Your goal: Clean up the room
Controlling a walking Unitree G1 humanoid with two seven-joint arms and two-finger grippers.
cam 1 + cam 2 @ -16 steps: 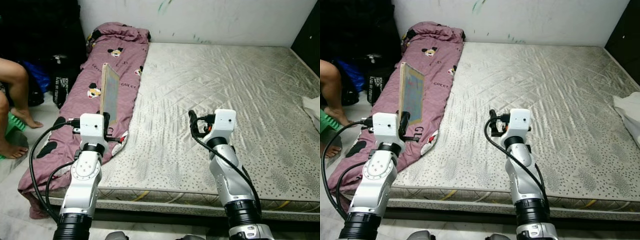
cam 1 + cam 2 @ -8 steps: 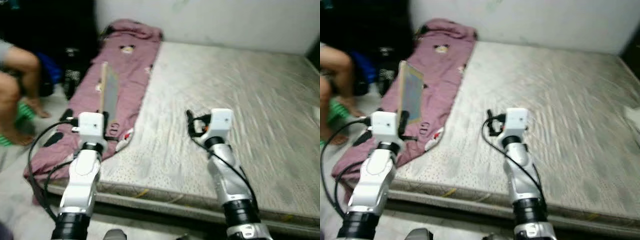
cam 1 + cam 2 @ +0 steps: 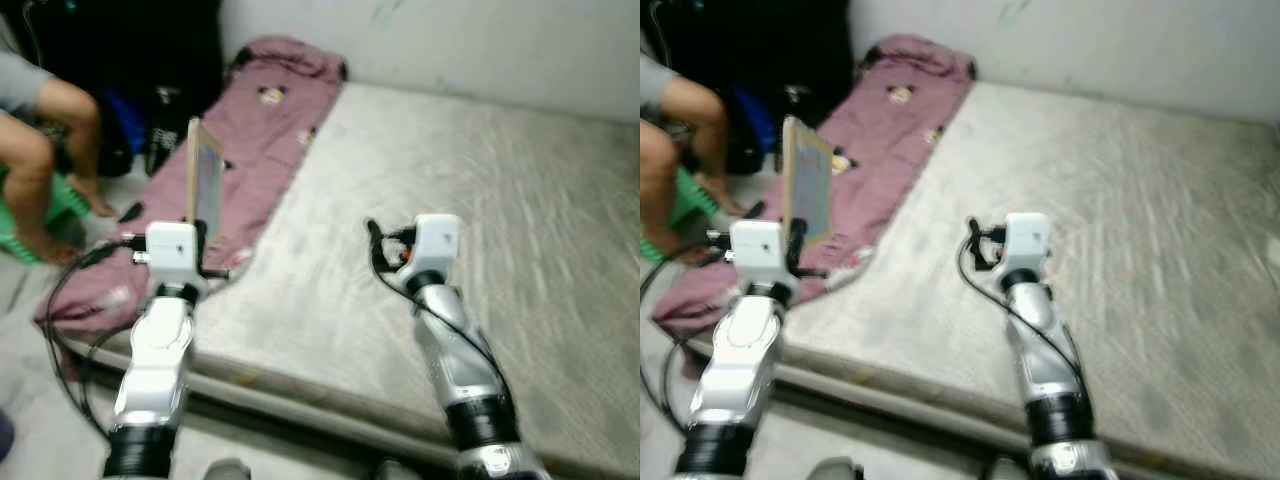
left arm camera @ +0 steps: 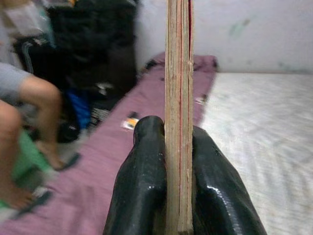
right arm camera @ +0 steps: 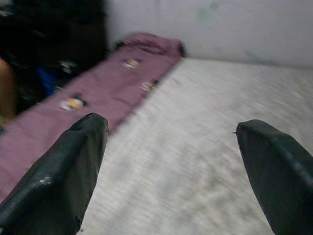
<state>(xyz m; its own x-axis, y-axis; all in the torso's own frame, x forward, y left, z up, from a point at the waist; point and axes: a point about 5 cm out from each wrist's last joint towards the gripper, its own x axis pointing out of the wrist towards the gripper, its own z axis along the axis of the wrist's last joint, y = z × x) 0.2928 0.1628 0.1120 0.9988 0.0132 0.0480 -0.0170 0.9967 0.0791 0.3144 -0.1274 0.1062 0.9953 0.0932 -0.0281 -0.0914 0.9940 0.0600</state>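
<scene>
One thin wooden board (image 4: pixel 178 112) stands upright on edge, pinched between the two black fingers of the left gripper (image 4: pixel 177 196), held above the near left corner of the bed over a purple cartoon-print blanket (image 3: pixel 265 130). That blanket runs along the left side of a bare grey quilted mattress (image 3: pixel 500 220) (the head views are blurred). Over the mattress the right gripper (image 5: pixel 171 171) hangs with fingers spread wide. A seated person's bare legs (image 3: pixel 55 160) show at left, near dark bags (image 3: pixel 150 60) by the white wall (image 3: pixel 480 40).

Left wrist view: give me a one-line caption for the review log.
Left hand clamps a thin flat board upright, edge-on, above the purple blanket and mattress; a seated person is alongside.
</scene>
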